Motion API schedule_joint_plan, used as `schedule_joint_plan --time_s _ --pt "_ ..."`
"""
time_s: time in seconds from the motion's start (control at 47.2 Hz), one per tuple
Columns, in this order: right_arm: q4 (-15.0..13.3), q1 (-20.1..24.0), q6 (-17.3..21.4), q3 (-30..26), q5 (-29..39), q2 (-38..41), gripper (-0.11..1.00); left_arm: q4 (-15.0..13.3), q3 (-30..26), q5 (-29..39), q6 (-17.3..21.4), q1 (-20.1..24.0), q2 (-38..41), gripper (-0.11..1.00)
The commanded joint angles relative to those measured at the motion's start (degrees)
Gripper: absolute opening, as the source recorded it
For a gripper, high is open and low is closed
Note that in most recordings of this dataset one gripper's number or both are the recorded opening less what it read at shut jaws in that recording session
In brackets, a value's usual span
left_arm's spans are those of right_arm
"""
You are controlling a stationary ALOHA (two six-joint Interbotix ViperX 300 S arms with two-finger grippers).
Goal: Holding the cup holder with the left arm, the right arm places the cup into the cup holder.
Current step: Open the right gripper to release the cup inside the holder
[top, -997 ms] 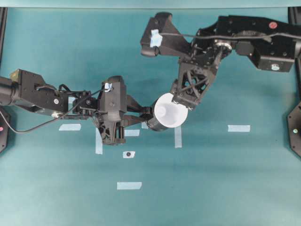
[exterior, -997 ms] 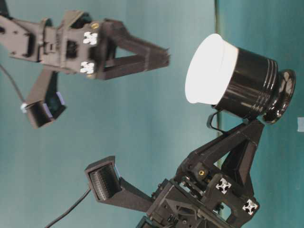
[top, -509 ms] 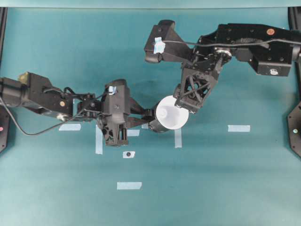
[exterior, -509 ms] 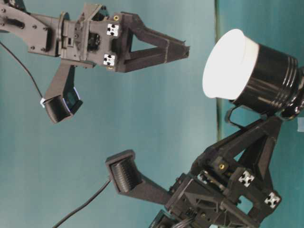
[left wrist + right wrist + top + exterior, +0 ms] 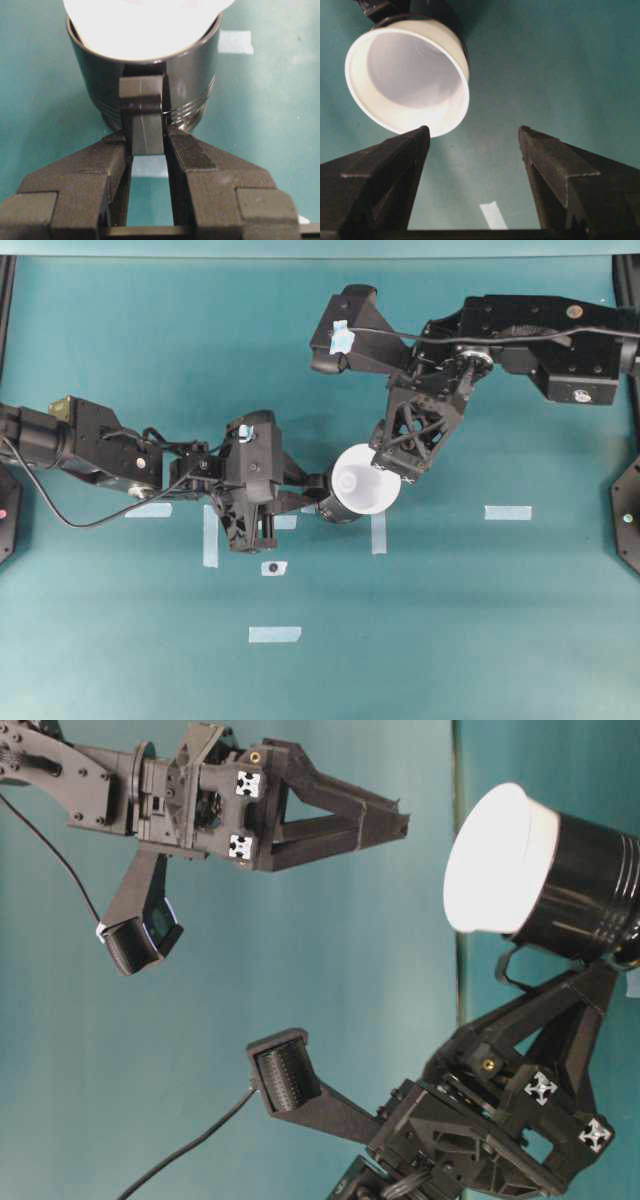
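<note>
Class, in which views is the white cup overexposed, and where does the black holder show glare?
Left wrist view: cup blown out to featureless white, cup holder showing soft highlights. Table-level view: cup glows, losing detail. Right wrist view: the cup's interior shading stays readable.

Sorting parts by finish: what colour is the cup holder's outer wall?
Glossy black, with thin grooved rings near its base; the cup holder shows best in the left wrist view.

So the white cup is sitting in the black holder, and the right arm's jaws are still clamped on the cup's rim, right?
Not quite. The white cup does sit in the black holder, but the right gripper has its jaws open, clear of the rim, as the right wrist view shows.
</note>
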Motion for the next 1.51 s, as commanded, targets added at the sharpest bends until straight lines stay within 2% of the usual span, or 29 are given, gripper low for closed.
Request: schedule_joint_plan --time_s 0.0,0.466,1.272,1.357,1.484 --pt "0.0 0.26 0.53 -0.62 -0.62 -4.22 0.78 0.18 -0.18 -0.18 -0.53 -0.18 -0.7 0.24" --pt "0.0 0.26 0.53 -0.09 -1.85 -4.04 0.78 0.18 0.0 5.36 -0.97 -0.18 -0.88 0.24" --pt "0.09 0.35 1.49 0.97 -3.16 -4.04 0.78 0.18 -1.76 8.17 -0.97 -0.18 -0.7 0.25" --pt "0.09 0.35 1.49 0.97 -3.16 -4.04 0.78 0.18 -1.85 8.17 -0.88 -0.18 -0.79 0.31" --pt "0.09 0.35 1.49 0.97 -3.16 -3.96 0.78 0.18 -1.93 8.17 -0.88 -0.18 -0.88 0.53"
